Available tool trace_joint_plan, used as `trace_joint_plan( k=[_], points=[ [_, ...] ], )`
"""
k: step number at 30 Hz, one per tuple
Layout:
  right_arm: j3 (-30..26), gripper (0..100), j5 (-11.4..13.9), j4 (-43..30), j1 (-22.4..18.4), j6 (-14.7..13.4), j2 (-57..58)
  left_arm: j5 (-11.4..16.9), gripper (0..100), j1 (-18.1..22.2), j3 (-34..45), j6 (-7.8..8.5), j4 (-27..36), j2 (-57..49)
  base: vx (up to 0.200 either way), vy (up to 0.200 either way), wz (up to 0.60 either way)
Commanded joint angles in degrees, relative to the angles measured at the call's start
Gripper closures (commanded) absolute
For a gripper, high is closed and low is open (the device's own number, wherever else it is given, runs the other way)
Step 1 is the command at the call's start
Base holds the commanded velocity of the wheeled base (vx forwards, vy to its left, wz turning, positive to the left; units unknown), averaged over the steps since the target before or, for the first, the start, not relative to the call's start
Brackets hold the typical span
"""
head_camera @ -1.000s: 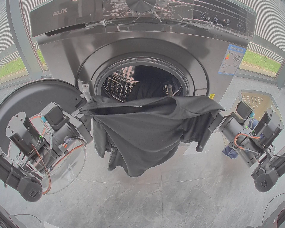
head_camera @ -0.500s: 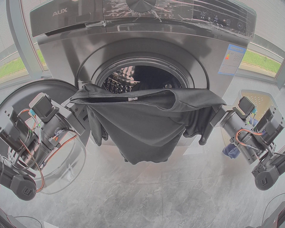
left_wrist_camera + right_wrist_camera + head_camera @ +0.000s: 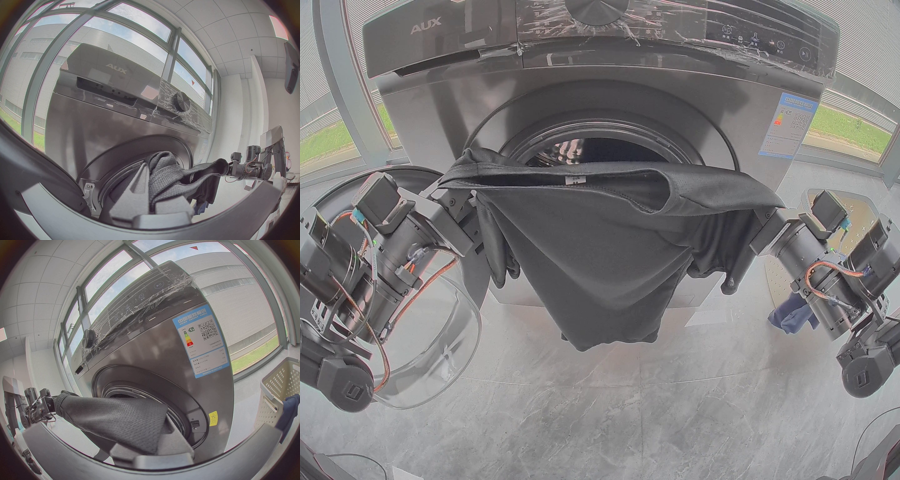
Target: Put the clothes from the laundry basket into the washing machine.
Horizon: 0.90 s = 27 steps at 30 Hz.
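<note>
Rising level with the washing machine (image 3: pixel 600 94) mouth mid-frame, the black shirt (image 3: pixel 600 250) looks ready to go in. Left gripper (image 3: pixel 452 201) and right gripper (image 3: pixel 764 224) clamp its ends.

- the left arm (image 3: pixel 381 262) is sitting out on the left side, its wrist pointing inward and forward.
- the left gripper (image 3: pixel 455 199) is clamping its fingers on one end of the black garment (image 3: pixel 600 250).
- the right arm (image 3: pixel 831 281) is sitting out on the right, its wrist angling inward likewise.
- the right gripper (image 3: pixel 764 220) is pinching the garment's other end, slightly lower than the left gripper.
</note>
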<state>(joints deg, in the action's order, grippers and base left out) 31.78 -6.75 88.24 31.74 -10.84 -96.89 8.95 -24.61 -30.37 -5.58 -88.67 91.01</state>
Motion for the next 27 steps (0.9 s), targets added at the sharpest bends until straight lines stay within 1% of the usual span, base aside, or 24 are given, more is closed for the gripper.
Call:
trace_joint_plan(
  k=[1,22,27],
  points=[
    [0.1,100,0.0,0.0,-0.1,0.0,0.7,0.0,100,0.1,0.0,-0.04,0.0,-0.1,0.000,0.000,0.00],
    [0.9,100,-0.1,-0.4,-0.5,0.2,2.4,0.2,100,0.0,-0.4,-0.22,0.1,-0.3,0.000,0.000,0.00],
    [0.9,100,-0.1,-0.4,-0.5,0.2,2.4,0.2,100,-0.6,0.0,-0.13,0.0,-0.3,0.000,0.000,0.00]
  ],
)
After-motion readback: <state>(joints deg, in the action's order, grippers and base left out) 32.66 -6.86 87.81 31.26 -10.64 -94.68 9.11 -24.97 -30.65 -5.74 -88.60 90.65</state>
